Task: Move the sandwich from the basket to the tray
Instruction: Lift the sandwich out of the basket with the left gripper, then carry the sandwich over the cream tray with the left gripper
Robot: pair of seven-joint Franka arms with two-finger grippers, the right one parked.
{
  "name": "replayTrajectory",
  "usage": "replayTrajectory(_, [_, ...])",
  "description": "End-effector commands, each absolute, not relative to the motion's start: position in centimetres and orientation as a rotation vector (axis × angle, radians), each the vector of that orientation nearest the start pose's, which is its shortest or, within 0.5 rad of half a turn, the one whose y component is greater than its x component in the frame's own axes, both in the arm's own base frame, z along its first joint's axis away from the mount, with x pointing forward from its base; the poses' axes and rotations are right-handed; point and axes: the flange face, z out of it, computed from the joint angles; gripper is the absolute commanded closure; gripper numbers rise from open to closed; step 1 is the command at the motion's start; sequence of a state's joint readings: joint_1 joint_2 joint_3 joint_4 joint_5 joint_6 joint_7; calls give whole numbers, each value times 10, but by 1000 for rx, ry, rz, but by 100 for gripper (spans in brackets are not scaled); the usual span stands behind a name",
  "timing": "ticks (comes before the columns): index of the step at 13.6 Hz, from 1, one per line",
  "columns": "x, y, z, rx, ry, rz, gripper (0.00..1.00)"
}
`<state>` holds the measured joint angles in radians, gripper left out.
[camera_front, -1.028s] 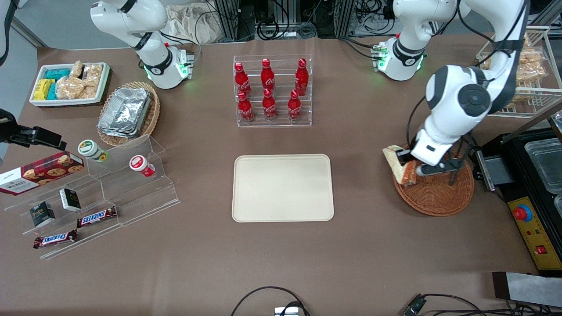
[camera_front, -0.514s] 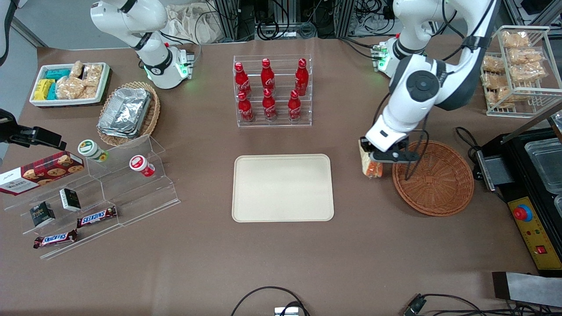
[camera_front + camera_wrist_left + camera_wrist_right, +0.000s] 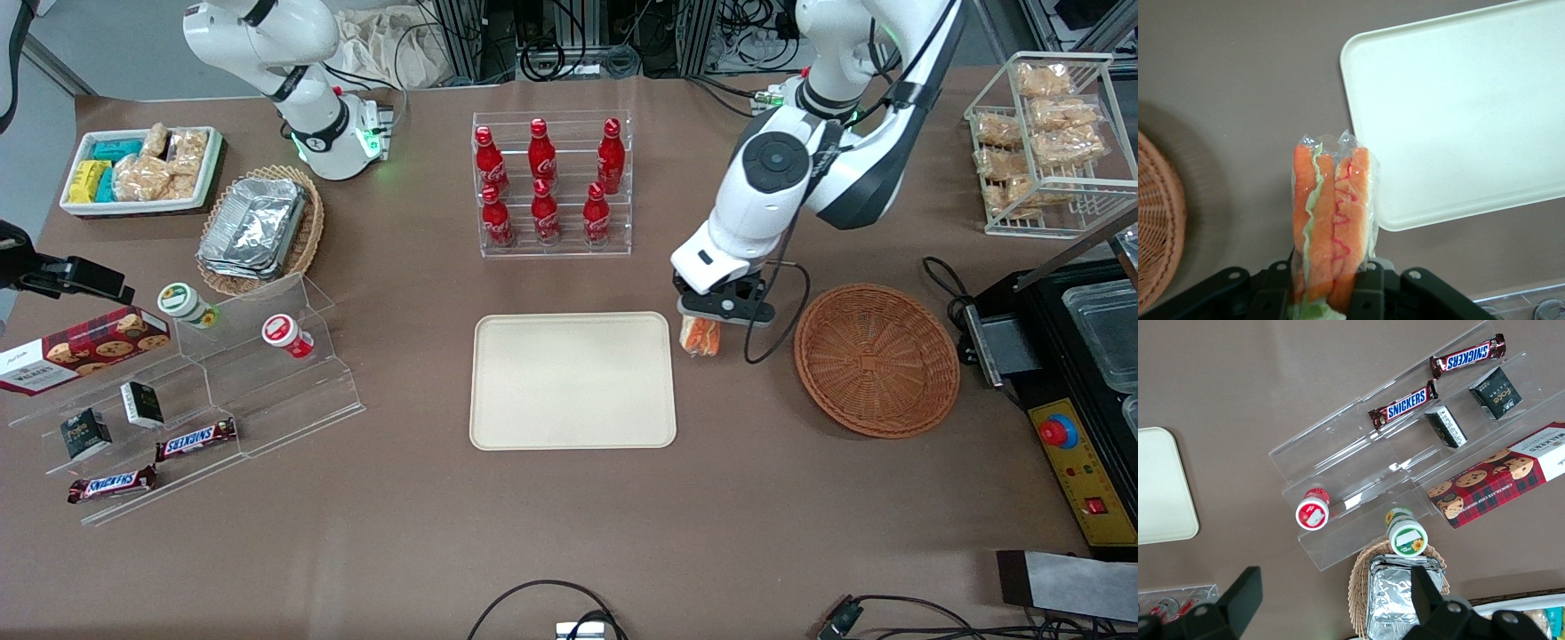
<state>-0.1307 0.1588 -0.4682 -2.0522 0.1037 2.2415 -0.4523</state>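
My left gripper (image 3: 709, 322) hangs above the bare table between the basket (image 3: 877, 359) and the tray (image 3: 573, 380), just off the tray's short edge. It is shut on the sandwich (image 3: 700, 336), which hangs below the fingers with its orange and green filling facing the wrist camera. The wrist view shows the wrapped sandwich (image 3: 1331, 213) pinched between the black fingers (image 3: 1368, 293), with the gripper (image 3: 1329, 291) clamped on it. The tray's corner (image 3: 1458, 113) lies close beside the sandwich. The brown wicker basket (image 3: 1155, 227) has nothing in it.
A clear rack of red cola bottles (image 3: 547, 182) stands farther from the front camera than the tray. A wire rack of pastry bags (image 3: 1045, 133) and a black machine (image 3: 1080, 373) sit at the working arm's end. Acrylic snack shelves (image 3: 178, 391) lie toward the parked arm's end.
The gripper has carried the sandwich out of the basket and across the table toward the tray. It now hangs just off the tray's short edge.
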Motion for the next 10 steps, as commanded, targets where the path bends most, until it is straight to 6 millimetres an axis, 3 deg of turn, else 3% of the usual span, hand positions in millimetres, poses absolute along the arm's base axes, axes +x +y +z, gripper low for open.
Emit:
replayTrajectory(1, [499, -355, 362, -3138, 345, -63, 70])
replayTrajectory(3, [504, -374, 356, -3163, 316, -52, 70])
replayTrajectory(10, [528, -398, 319, -3163, 273, -41, 70])
